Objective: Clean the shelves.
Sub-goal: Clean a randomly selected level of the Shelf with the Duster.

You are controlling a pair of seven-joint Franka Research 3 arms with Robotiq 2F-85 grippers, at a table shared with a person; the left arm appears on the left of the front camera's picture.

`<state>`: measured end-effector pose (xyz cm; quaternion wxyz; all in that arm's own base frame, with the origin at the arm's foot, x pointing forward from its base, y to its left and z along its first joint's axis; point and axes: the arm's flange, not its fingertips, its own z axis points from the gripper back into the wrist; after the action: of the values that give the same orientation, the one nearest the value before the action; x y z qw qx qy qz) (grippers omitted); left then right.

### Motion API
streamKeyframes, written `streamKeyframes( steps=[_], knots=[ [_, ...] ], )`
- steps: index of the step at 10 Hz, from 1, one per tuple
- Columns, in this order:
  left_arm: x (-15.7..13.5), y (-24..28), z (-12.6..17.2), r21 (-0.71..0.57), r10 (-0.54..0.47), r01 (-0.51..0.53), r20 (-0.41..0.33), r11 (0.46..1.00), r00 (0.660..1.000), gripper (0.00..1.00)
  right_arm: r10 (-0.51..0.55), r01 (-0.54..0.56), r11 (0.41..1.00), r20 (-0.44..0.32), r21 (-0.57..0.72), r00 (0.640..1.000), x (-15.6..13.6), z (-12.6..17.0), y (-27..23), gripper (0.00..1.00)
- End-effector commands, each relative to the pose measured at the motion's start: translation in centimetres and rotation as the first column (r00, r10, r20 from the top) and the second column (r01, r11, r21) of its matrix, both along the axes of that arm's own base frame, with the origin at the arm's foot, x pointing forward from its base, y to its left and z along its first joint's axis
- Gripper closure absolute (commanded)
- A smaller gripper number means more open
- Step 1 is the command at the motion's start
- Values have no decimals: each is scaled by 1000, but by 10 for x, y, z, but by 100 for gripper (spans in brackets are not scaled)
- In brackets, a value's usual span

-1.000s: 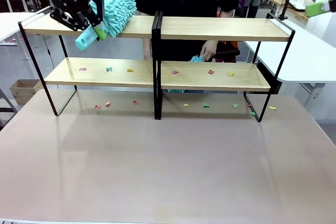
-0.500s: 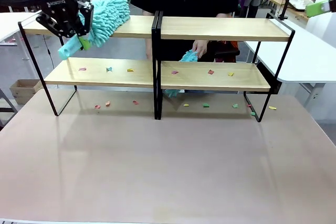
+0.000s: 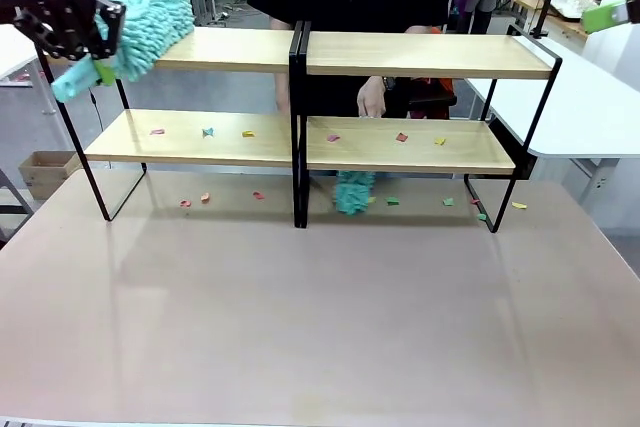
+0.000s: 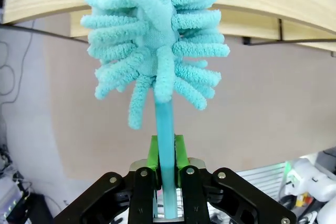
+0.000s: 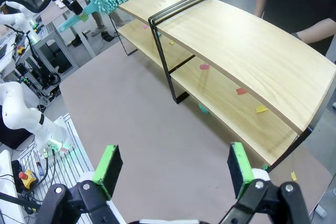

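The shelves are two wooden two-tier racks, a left one (image 3: 230,49) and a right one (image 3: 430,54), also seen from the right wrist (image 5: 236,40). My left gripper (image 3: 98,65) is shut on the handle of a teal fluffy duster (image 3: 155,12), whose head lies on the left end of the top board. From the wrist, the gripper (image 4: 167,182) clamps the handle below the duster head (image 4: 157,40). The person's hand (image 3: 372,97) holds a second teal duster (image 3: 352,190) with its head on the tabletop under the lower right board. My right gripper (image 5: 173,166) is open, high above the table.
Small coloured paper scraps (image 3: 208,132) lie on both lower boards, and more scraps (image 3: 392,201) lie on the beige tabletop (image 3: 320,327) under the racks. A white table (image 3: 590,107) stands at the right and a cardboard box (image 3: 45,172) on the floor at the left.
My left gripper has carried the duster leftward along the top board to its left end. The person's hand has lowered the second duster down to the table under the right rack.
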<state>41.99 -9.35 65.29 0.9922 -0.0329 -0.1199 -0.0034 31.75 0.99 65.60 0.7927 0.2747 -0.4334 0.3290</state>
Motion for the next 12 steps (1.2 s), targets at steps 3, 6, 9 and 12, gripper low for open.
streamKeyframes(
  steps=[3,6,9,12],
  knots=[
    [7,63,-5,119,38,-36,-9,992,999,87,3,-3,1000,4,6,1000,0,1,1,0],
    [1,121,32,91,102,-110,97,990,990,87,3,-3,1000,4,6,1000,0,1,1,0],
    [-36,163,84,-23,102,-99,216,995,971,87,3,-3,1000,4,6,1000,0,1,1,0],
    [-59,183,99,-167,69,-34,208,985,976,87,3,-3,1000,4,6,1000,0,1,1,0]
  ],
)
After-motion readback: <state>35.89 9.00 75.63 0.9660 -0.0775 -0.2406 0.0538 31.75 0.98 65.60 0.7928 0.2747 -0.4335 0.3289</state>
